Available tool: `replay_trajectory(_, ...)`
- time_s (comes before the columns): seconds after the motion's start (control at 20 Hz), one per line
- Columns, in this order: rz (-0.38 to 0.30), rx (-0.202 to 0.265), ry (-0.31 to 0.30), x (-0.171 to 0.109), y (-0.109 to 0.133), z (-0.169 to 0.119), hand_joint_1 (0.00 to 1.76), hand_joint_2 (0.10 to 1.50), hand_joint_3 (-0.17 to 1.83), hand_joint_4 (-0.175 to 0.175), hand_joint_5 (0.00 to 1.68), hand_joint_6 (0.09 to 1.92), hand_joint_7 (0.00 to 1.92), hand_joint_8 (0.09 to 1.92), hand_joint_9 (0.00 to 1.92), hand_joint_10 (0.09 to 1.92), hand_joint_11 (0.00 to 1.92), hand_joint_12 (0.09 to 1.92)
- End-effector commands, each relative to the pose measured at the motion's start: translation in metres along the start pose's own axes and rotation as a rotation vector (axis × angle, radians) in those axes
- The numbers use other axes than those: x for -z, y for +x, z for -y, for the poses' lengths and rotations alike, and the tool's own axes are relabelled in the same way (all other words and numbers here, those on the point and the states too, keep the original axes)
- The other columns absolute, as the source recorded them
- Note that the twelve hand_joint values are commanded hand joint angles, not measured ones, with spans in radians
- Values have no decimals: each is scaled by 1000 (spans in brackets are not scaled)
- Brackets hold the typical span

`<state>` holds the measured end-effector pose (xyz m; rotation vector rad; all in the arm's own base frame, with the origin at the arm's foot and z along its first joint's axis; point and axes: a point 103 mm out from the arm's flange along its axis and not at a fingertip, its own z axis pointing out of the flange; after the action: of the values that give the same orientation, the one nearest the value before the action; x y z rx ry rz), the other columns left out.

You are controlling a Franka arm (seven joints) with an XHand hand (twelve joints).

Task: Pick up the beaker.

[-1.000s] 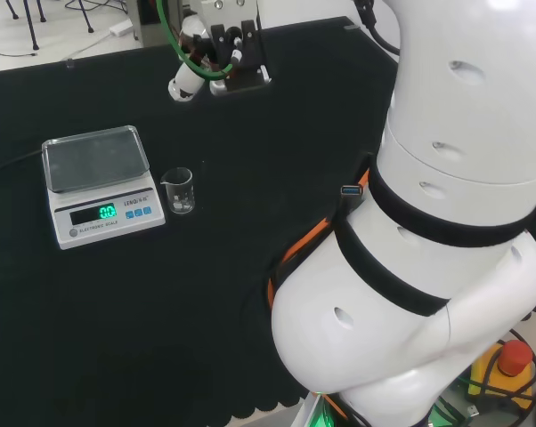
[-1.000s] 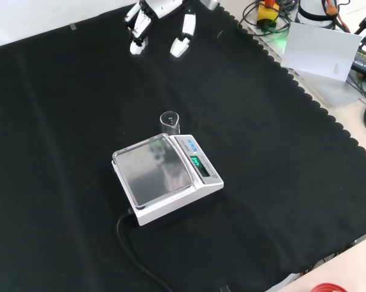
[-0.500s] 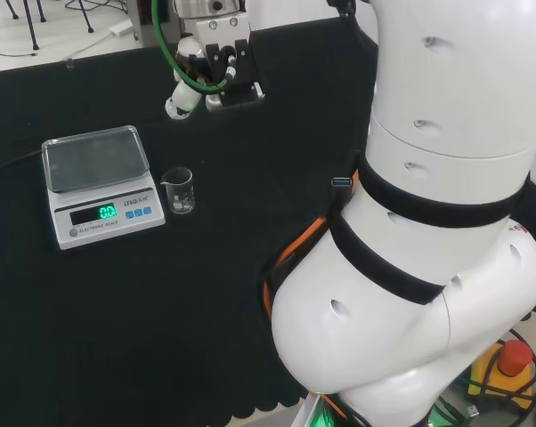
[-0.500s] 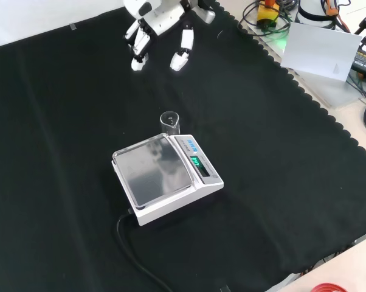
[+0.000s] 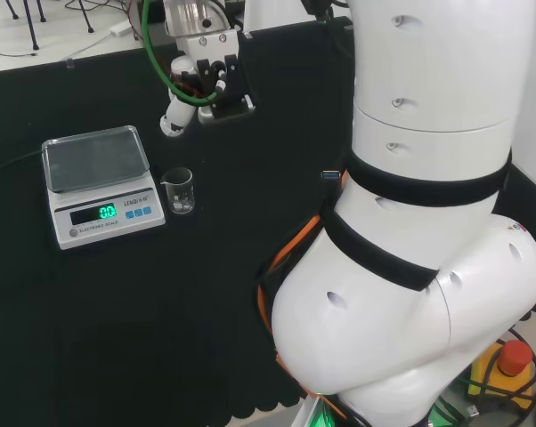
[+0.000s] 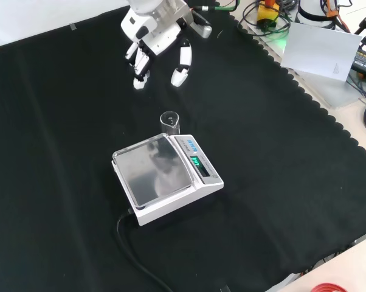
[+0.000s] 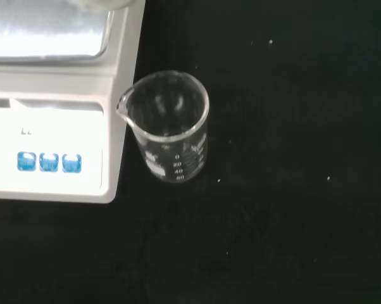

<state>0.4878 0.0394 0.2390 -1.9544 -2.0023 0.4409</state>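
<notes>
While the hand hangs above the cloth with its fingers straight and spread, holding nothing, the beaker stands upright on the cloth just beside the scale — at its display side, spout toward it. Seen from the front, the hand is well apart from the beaker, farther up the view. From the head view the beaker sits right of the scale, the hand beyond it — fingers pointing down.
</notes>
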Motion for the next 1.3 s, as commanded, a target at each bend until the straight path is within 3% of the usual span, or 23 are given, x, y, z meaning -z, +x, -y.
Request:
replay_trajectory(0.05,-7,-4,27,-13,1,-8,794,724,522,-59,346,451,490,723,680,753,230,1419)
replay_trajectory(0.55,13,-16,48,-33,4,-15,800,695,516,-65,280,432,414,743,605,788,196,1430)
replay_trajectory(0.65,18,-11,85,-38,6,-18,771,662,491,-64,243,405,357,757,551,815,164,1443)
replay_trajectory(0.95,13,-10,154,-54,10,-29,685,632,329,-59,104,131,51,748,266,874,18,1464)
replay_trajectory(1.0,11,-9,158,-56,10,-30,677,630,309,-56,75,93,25,658,205,866,8,1442)
replay_trajectory(1.15,-58,-19,97,-63,10,-28,655,627,260,-46,12,87,2,304,41,809,0,1323)
replay_trajectory(1.3,-152,-56,-26,-73,9,-21,666,670,207,-52,16,87,19,385,76,844,0,1343)
